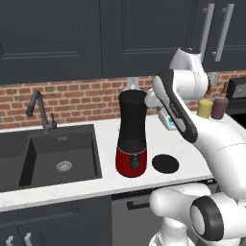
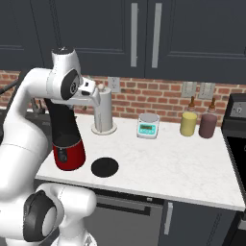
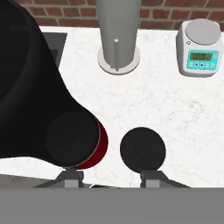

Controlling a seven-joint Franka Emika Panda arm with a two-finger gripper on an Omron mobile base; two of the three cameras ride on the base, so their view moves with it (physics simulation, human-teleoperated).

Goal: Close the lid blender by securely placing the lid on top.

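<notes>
Currently, your stock on the counter (image 2: 182, 158), listed rel. to your fingers: item 1, gripper (image 3: 111, 177), its two dark fingertips (image 3: 72, 176) rising at the bottom of the hand view, standing well apart and holding nothing; white counter shows betw. them. Item 2, the lid (image 3: 143, 148), flat black disc lying on the counter just above the right-hand fingertip in the hand view, apart from it, not held. Base views put it (image 1: 165, 163) just beside the blender's base, on the side twd. the scale. Item 3, the blender (image 1: 132, 137), tall black jar on a rounded red base w/ black knob, upright; in the hand view it bulks above the left-hand fingertip, jar top w/o lid. Item 4, grey paper-towel holder (image 3: 118, 35), upright, well beyond the fingers twd. the brick wall. Item 5, small digital scale (image 3: 200, 48), far upper right of the fingers. Item 6, yellow canister (image 2: 188, 123) and maroon canister (image 2: 207, 126), side by side near the wall. Item 7, sink (image 1: 57, 153) w/ faucet (image 1: 41, 110), on the blender's far side from the lid.
</notes>
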